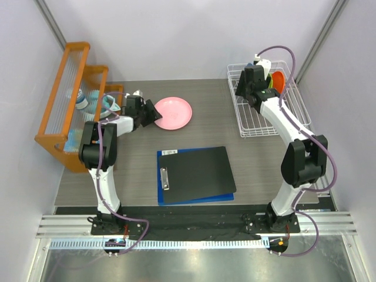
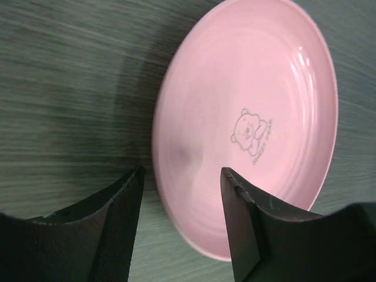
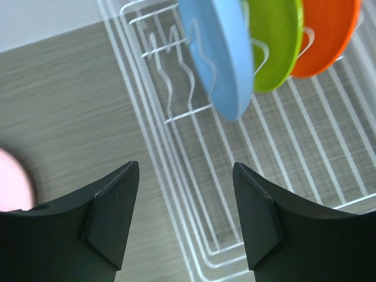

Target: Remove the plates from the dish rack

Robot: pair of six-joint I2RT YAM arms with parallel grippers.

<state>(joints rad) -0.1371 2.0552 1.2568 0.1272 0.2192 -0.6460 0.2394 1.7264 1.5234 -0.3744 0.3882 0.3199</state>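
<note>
A pink plate [image 1: 174, 113] lies flat on the table left of centre, with a small bear print showing on the pink plate [image 2: 247, 111] in the left wrist view. My left gripper [image 1: 154, 114] is at its left rim, and the open jaws of the left gripper [image 2: 182, 179] straddle the plate's edge without pinching it. The white wire dish rack [image 1: 258, 126] stands at the back right. A light blue plate [image 3: 220, 53], a lime green plate [image 3: 275, 41] and an orange plate [image 3: 326, 32] stand upright in it. My right gripper [image 3: 185, 170] hovers open over the rack's wire floor [image 3: 202, 176], short of the blue plate.
An orange stepped shelf rack [image 1: 64, 111] with blue and teal items stands at the far left, close behind the left arm. A black clipboard [image 1: 197, 173] on a blue one lies at the table's front centre. Walls close in both sides.
</note>
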